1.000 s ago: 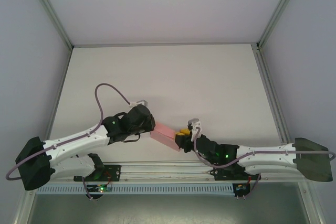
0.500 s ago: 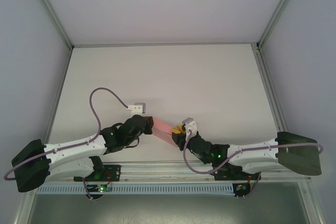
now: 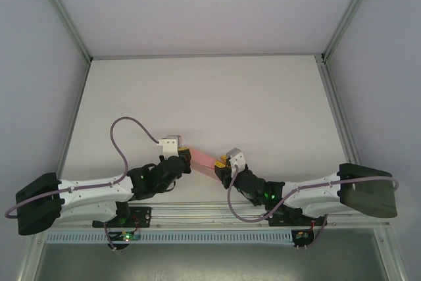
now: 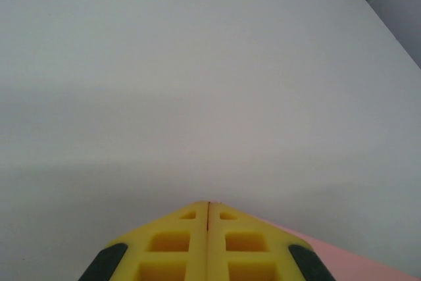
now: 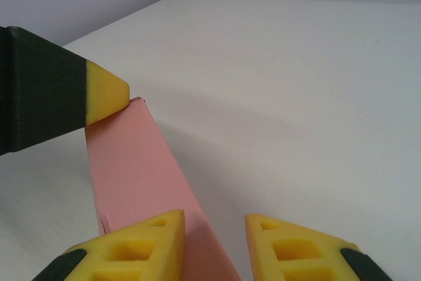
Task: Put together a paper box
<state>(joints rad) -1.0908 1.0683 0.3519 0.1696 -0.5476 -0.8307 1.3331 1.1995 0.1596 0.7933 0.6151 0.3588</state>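
Pale walls and metal rails close in a bare white surface [image 3: 210,97], and all the work sits near its front edge, where both arms reach inward towards each other. Between them lies the pink paper box [image 3: 202,160], a long flat shape running from one tool to the other. The left tool [image 3: 183,156] is clenched, its yellow fingers [image 4: 177,248] pressed flat together with a sliver of pink just beside them. From the other wrist, its tip meets the far top corner of the box, though whether a thin card edge is nipped there is hard to tell. The right tool [image 3: 222,164] stands parted astride the near end. One finger [image 5: 131,245] lies against the side wall and the other [image 5: 296,245] is just clear of it, so nothing is clamped yet on that side. This two-ended arrangement looks meant to steady the box at one end while the other end is squared up or a flap is tucked in. As a container, the box looks folded into shape, with its top face and one side wall showing. No open mouth faces any camera, so nothing can be said of its inside.
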